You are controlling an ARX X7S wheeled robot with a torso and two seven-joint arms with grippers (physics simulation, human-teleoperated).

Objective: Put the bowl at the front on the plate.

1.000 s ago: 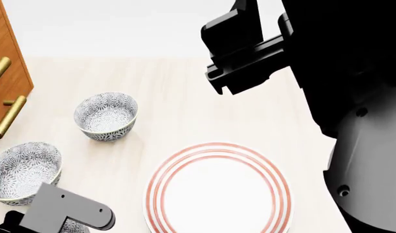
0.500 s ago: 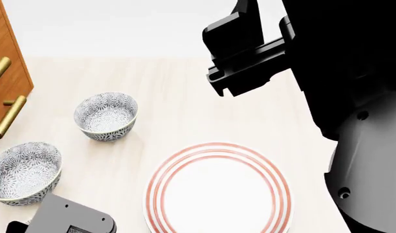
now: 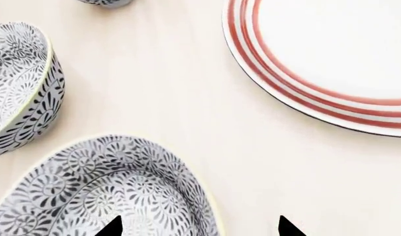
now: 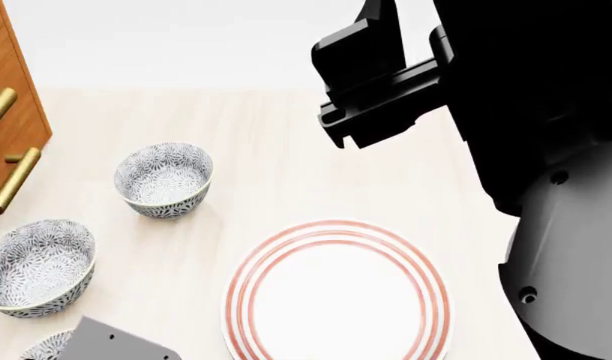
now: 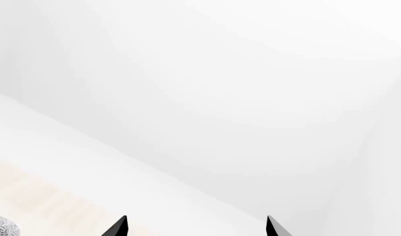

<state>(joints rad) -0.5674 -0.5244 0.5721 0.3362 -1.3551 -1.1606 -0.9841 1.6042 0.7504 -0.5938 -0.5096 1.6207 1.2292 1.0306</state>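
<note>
The bowl at the front [image 3: 102, 191] is white with a dense blue-grey floral pattern and fills the near part of the left wrist view; only a sliver of this bowl [image 4: 46, 346] shows at the head view's bottom left corner. My left gripper [image 3: 200, 230] is open just above it, one fingertip over the bowl's inside and the other over bare table, with the rim between them. The plate [image 4: 336, 292], white with red rings, lies right of it with nothing on it. My right gripper [image 5: 196, 228] is open, raised high, facing a white wall.
Two look-alike bowls stand behind the front one: the middle bowl [image 4: 36, 266] and the far bowl [image 4: 164, 178]. A wooden cabinet [image 4: 6, 97] with brass handles [image 4: 14, 180] borders the pale table [image 4: 276, 165] at the left. My right arm's dark body [image 4: 546, 150] fills the right side.
My left arm's grey wrist has slid toward the bottom edge of the head view, uncovering a sliver of the front bowl. The right arm has barely shifted.
</note>
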